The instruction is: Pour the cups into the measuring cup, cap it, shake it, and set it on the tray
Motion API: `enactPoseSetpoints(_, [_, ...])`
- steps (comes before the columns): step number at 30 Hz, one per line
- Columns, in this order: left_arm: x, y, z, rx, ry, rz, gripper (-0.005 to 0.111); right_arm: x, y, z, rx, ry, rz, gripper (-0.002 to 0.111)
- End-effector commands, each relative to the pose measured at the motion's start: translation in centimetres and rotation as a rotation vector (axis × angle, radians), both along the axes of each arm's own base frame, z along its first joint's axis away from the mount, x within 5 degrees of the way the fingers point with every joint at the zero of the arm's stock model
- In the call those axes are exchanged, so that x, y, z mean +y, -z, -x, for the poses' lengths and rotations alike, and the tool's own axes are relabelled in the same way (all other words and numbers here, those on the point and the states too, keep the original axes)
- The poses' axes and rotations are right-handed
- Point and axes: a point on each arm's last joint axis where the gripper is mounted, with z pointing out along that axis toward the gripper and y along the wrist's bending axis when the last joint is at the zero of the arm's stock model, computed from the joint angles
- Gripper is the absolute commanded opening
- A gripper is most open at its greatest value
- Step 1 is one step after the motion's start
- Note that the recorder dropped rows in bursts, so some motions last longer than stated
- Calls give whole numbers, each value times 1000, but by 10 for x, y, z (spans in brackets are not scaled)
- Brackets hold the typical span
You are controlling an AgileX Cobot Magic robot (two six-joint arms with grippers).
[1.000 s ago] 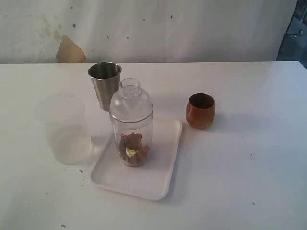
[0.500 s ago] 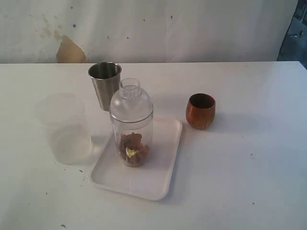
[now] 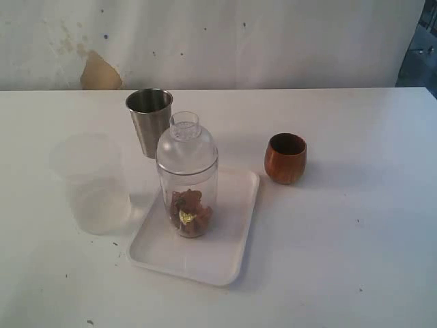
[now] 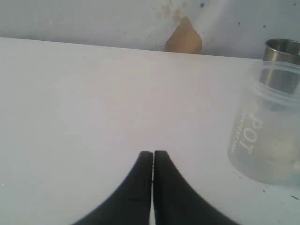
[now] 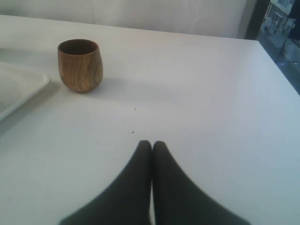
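The measuring cup (image 3: 187, 179) stands upright on the tray (image 3: 232, 246), near its middle, long axis straight up. Its domed lid (image 3: 186, 140) is on and there are brown bits with a speck of yellow at the bottom. The tumbler (image 3: 149, 119) stands on the table (image 3: 341, 239) just behind it. The wooden cup (image 3: 285, 158) is off the tray's far right corner, close to the rim but apart from it. A frosted cup (image 3: 91, 183) sits to the left of the tray.

From where I stand neither arm reaches into the scene. The left tool (image 4: 153, 157) is closed tight on nothing, well above bare table, with the frosted cup and the tumbler ahead of it and to one side. The right tool (image 5: 151, 146) is also pinched shut and empty. The wooden cup and a corner of the tray are ahead of it, well apart from its tips.

To my eye the job looks done. If the measuring cup needed another touch, it lies on the left arm's side, but the frosted cup stands in that path. The right arm would have to pass the wooden cup
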Motion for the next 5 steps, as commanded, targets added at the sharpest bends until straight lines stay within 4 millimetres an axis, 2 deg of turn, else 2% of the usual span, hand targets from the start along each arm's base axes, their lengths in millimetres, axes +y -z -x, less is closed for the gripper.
enactPoseSetpoints(1, [0,1,0,-7,4,-2,1,0,1,0,0,8,-6,0])
enactPoseSetpoints(5, [0,1,0,-7,4,-2,1,0,1,0,0,8,-6,0])
